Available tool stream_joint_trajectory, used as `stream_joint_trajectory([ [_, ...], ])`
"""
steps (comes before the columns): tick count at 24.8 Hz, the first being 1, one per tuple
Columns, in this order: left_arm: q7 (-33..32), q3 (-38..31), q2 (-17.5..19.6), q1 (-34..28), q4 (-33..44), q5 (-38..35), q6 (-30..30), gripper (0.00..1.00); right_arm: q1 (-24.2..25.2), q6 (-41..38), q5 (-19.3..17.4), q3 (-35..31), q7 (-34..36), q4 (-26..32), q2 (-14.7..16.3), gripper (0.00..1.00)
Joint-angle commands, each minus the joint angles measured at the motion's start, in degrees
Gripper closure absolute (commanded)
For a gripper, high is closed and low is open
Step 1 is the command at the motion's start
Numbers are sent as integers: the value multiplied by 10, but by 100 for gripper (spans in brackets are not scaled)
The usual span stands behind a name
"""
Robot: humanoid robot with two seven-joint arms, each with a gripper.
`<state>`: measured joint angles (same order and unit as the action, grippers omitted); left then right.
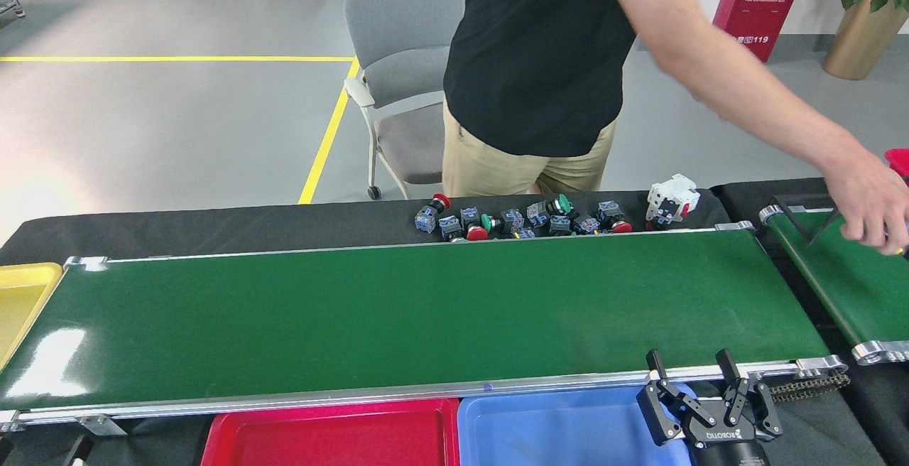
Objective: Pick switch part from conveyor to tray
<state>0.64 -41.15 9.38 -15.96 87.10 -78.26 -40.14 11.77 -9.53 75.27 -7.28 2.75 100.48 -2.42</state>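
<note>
Green and bare, the conveyor (398,310) carries no switch part yet; the switch parts (522,221) lie in a heap beyond its far rail. Right gripper (692,366) waits, jaws apart, above the blue tray (568,427). Next move needs a part arriving within reach.

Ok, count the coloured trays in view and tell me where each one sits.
3. The yellow tray is beyond the conveyor's left end; the red tray and blue tray lie side by side along its near rail. More may sit outside the frame.
</note>
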Motion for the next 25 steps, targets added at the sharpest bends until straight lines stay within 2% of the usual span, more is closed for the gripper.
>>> stream_joint_trajectory([
  [1, 4, -4, 3, 0, 4, 3, 2, 0, 0, -1, -2, -1, 0, 7, -1, 1],
  [8, 4, -5, 3, 0, 3, 3, 2, 0, 7, -1, -18, -1, -6, 8, -3, 1],
  [25, 4, 0, 2, 1, 3, 4, 2, 0, 15, -2, -18, -1, -5, 7, -1, 1],
])
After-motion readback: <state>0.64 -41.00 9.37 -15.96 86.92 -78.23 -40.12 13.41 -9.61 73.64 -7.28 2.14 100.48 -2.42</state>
